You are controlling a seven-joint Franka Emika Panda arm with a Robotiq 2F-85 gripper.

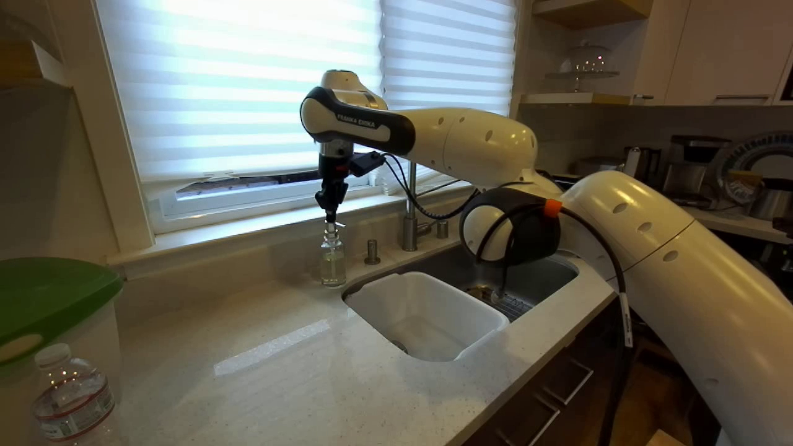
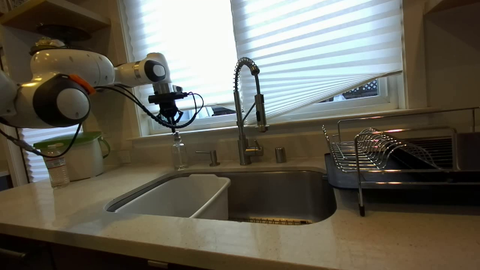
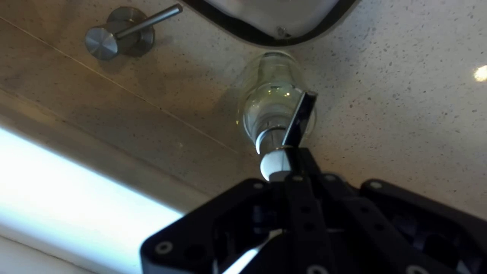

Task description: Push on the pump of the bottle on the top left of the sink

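The slim clear bottle (image 1: 333, 265) stands upright on the counter at the sink's back corner; it also shows in an exterior view (image 2: 179, 155) and in the wrist view (image 3: 262, 101). Its silvery pump (image 3: 274, 161) has a short nozzle pointing out toward the sink side. My gripper (image 1: 331, 218) has its fingers together, pointing down right at the pump head; it also shows in an exterior view (image 2: 173, 130) and in the wrist view (image 3: 300, 160). The fingers hide part of the pump top, and contact is hard to tell. The steel sink (image 2: 279, 191) holds a white tub (image 2: 213, 198).
A short metal dispenser (image 1: 372, 253) stands beside the bottle, and the tall faucet (image 2: 242, 138) is behind the sink. The window sill (image 1: 272, 217) lies behind. A dish rack (image 2: 378, 148), a water bottle (image 1: 74, 399) and a green-lidded container (image 1: 56, 297) stand on the counter.
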